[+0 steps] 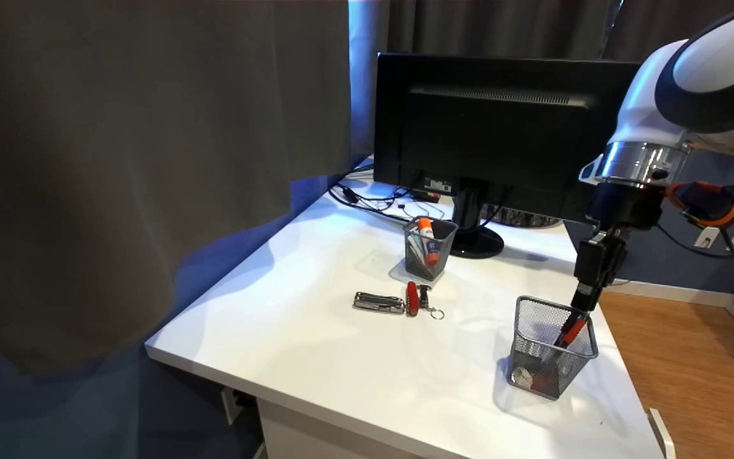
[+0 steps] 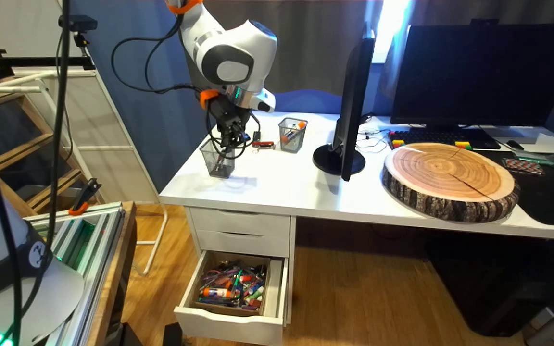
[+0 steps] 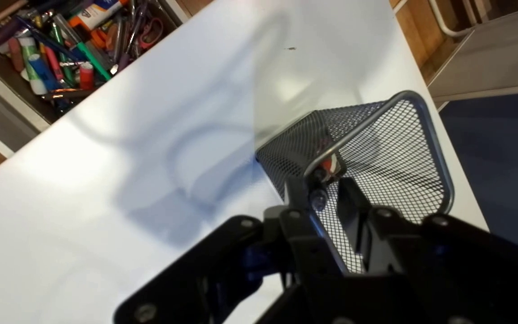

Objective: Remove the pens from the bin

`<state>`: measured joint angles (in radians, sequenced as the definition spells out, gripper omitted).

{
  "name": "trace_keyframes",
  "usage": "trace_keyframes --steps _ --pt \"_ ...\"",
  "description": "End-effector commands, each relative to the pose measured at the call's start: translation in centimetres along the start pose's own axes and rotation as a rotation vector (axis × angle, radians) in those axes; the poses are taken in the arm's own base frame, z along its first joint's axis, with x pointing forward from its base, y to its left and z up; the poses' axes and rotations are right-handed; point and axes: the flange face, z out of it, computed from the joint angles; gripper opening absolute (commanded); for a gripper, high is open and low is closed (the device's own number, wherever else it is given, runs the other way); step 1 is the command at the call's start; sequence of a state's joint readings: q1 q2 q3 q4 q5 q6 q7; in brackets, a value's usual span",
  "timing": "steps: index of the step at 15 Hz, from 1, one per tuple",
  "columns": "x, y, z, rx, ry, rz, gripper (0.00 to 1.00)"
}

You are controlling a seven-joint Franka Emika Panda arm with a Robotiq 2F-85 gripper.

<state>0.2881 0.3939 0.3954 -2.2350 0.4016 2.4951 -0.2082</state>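
Note:
The bin (image 1: 587, 357) is a square grey mesh holder with a dark rim near the desk edge; it also shows in an exterior view (image 2: 209, 161) and the wrist view (image 3: 398, 171). In it stands a slim pen with a red-orange part (image 1: 574, 332), leaning against the wall. In the wrist view a dark pen's end (image 3: 318, 199) lies between the fingers, nearer the left one. My gripper (image 3: 322, 184) is open at the bin's rim, a gap showing beside the pen. It points down in both exterior views (image 1: 583, 305) (image 2: 227, 144). Whether the left finger is inside the rim is unclear.
A second mesh holder (image 1: 445, 245) with a glue stick (image 1: 427, 239) stands farther back. A multi-tool (image 1: 378, 303) and a red pocket knife (image 1: 412, 299) lie on the desk. A monitor (image 1: 501, 127) stands behind. An open drawer (image 2: 231, 324) of pens is below.

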Motion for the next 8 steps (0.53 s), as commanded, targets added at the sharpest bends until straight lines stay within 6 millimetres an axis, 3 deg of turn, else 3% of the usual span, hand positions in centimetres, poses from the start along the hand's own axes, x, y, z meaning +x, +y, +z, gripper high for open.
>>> trace_keyframes --steps 1,3,8 --pt "-0.45 -0.48 -0.44 -0.017 -0.013 0.017 0.33" --pt "-0.48 -0.55 -0.45 -0.015 -0.015 0.025 0.36" --pt "-0.59 -0.75 -0.07 -0.006 -0.032 0.041 0.30"
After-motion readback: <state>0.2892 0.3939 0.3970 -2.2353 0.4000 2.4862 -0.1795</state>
